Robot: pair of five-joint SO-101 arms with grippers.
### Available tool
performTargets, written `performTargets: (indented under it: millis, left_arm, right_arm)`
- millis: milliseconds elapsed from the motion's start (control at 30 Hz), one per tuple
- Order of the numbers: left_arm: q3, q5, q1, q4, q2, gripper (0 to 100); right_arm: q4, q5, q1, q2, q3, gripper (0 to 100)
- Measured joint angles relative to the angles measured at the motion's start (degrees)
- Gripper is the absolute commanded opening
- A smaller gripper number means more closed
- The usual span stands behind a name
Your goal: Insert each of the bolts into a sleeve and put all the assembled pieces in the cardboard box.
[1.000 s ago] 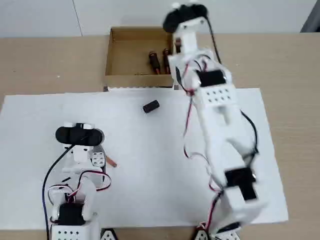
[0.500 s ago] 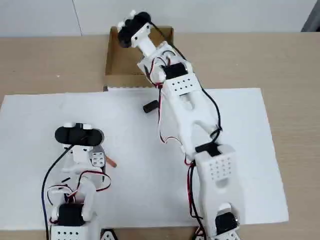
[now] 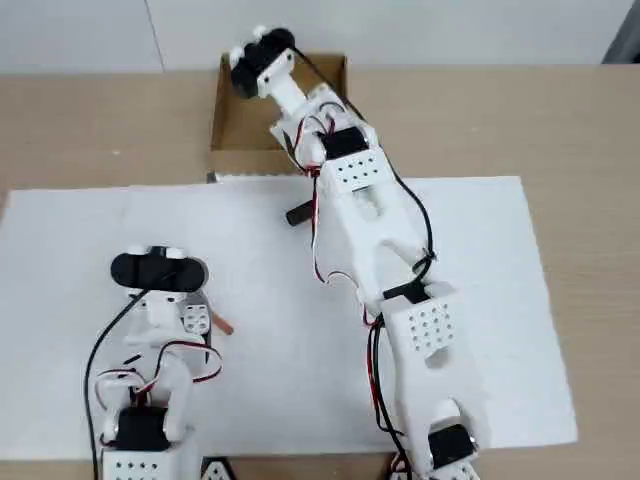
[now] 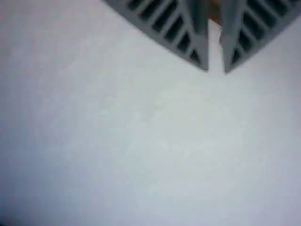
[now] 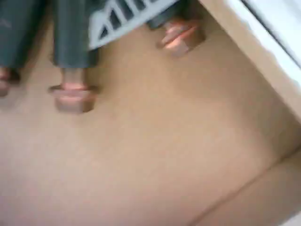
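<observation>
Left gripper (image 4: 215,66) pinching a copper bolt (image 3: 224,325) over white paper (image 3: 70,260), right gripper (image 3: 258,70) hanging inside the cardboard box (image 3: 228,110) above assembled pieces (image 5: 73,96), grip impossible to tell, black sleeve (image 3: 297,213) lying near the box.

A large white sheet of paper (image 3: 270,340) lay flat on the light wooden table (image 3: 590,120), with a pale wall (image 3: 480,30) behind the table's far edge.

The wooden table (image 3: 580,120) bears paper (image 3: 270,330) and cardboard box (image 3: 240,160).
</observation>
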Motion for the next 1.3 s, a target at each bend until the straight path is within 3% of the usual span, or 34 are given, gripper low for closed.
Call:
performTargets:
  millis: [267,833,1067,1300]
  left_arm:
    - [0.00,0.00,0.00,0.00,0.00,1]
    - [0.00,0.00,0.00,0.00,0.00,1]
    - [0.00,0.00,0.00,0.00,0.00,1]
    - [0.00,0.00,0.00,0.00,0.00,1]
  right_arm:
    - [13.10,0.00,-0.70,-6.24,0.00,0.0]
    - [38.68,0.35,-1.14,-16.53,0.00,0.4]
    - [44.92,15.91,-3.08,-16.53,0.00,0.9]
    - [48.09,25.67,-4.22,-13.63,-0.09,16.6]
